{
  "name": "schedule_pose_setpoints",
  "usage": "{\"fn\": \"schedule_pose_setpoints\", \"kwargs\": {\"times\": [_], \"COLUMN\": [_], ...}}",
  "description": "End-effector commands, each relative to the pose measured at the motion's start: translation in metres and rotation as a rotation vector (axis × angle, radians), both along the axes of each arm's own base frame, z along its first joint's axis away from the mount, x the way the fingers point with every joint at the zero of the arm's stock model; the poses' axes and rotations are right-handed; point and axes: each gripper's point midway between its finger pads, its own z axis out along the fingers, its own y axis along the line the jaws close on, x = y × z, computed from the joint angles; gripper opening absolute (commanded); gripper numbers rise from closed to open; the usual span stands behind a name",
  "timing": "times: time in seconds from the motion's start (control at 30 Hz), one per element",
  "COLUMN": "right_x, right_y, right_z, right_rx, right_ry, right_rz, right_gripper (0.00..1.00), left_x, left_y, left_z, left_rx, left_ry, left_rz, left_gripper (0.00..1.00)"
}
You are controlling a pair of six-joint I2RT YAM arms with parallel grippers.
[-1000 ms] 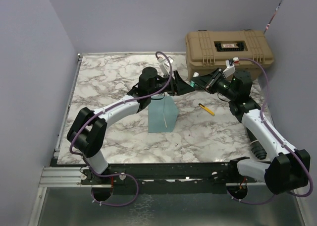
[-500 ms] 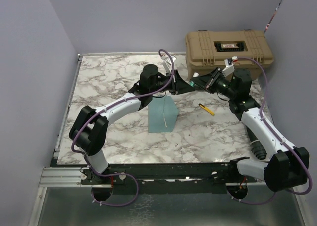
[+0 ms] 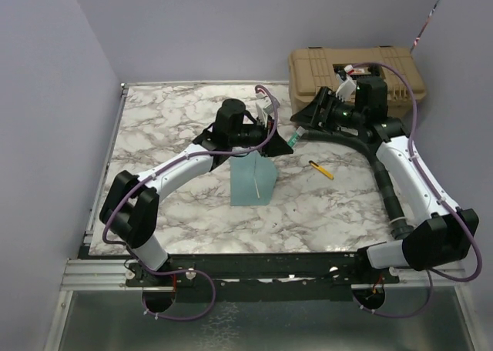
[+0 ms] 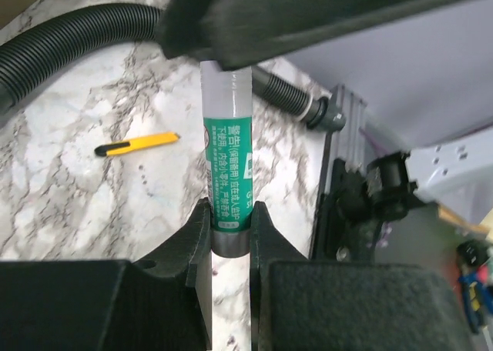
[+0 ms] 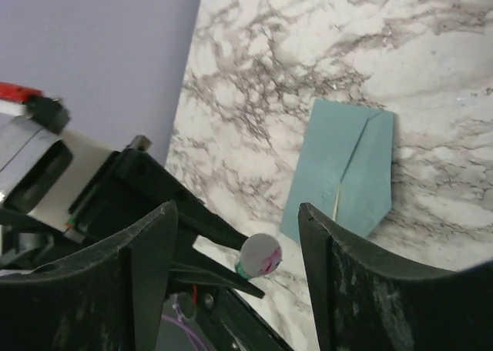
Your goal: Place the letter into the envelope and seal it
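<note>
The teal envelope (image 3: 253,178) lies flat on the marble table, its pointed flap open to the right and a thin pale streak along the seam; it also shows in the right wrist view (image 5: 347,166). The letter is hidden. My left gripper (image 3: 280,141) (image 4: 229,212) is shut on the base of a green-labelled glue stick (image 4: 229,166) (image 3: 295,138), held above the table just behind the envelope. My right gripper (image 3: 312,117) (image 5: 237,206) is open, its fingers spread either side of the stick's pale round end (image 5: 259,255) without touching it.
A yellow utility knife (image 3: 321,169) (image 4: 137,144) lies right of the envelope. A tan hard case (image 3: 354,74) stands at the back right corner. A black corrugated hose (image 4: 77,28) lies on the table's right side.
The left gripper closed on the glue stick. The right gripper opened and let go of the stick's far end.
</note>
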Motion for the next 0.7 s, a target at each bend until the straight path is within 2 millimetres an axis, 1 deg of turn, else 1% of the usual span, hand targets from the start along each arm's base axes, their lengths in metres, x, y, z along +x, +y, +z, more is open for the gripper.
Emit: {"fn": "schedule_pose_setpoints", "kwargs": {"times": [0.0,0.1,0.2,0.27,0.33,0.37,0.4,0.47,0.53,0.57,0.6,0.67], "right_x": [-0.033,-0.041,-0.045,-0.044,-0.043,-0.043,-0.042,-0.041,-0.039,-0.039,-0.039,-0.039], "right_y": [0.002,0.010,0.016,0.017,0.018,0.018,0.019,0.019,0.019,0.019,0.020,0.021], "right_z": [-0.038,-0.030,-0.026,-0.027,-0.029,-0.029,-0.030,-0.032,-0.034,-0.035,-0.035,-0.036], "right_rx": [-0.116,-0.064,-0.022,-0.017,-0.014,-0.011,-0.007,-0.006,-0.010,-0.010,-0.008,0.000], "right_ry": [0.145,0.120,0.116,0.125,0.132,0.135,0.138,0.145,0.151,0.152,0.152,0.156], "right_rz": [0.191,0.247,0.292,0.299,0.299,0.297,0.302,0.302,0.301,0.301,0.307,0.321], "right_gripper": [0.66,0.62,0.55,0.45,0.33,0.30,0.29,0.31,0.42,0.45,0.48,0.51], "left_x": [-0.016,-0.016,-0.015,-0.013,-0.013,-0.014,-0.014,-0.015,-0.016,-0.017,-0.018,-0.020], "left_y": [0.020,0.023,0.026,0.028,0.030,0.031,0.032,0.034,0.035,0.035,0.035,0.036], "left_z": [-0.006,-0.006,-0.006,-0.006,-0.006,-0.005,-0.005,-0.004,-0.004,-0.004,-0.004,-0.004], "left_rx": [0.082,0.079,0.080,0.082,0.080,0.078,0.078,0.075,0.073,0.072,0.072,0.070], "left_ry": [-0.134,-0.136,-0.139,-0.138,-0.138,-0.139,-0.140,-0.140,-0.140,-0.140,-0.140,-0.138], "left_rz": [-0.105,-0.118,-0.116,-0.111,-0.114,-0.115,-0.114,-0.118,-0.124,-0.125,-0.127,-0.135], "left_gripper": [0.00,0.00,0.00,0.00,0.00,0.00,0.00,0.00,0.00,0.00,0.00,0.00]}}
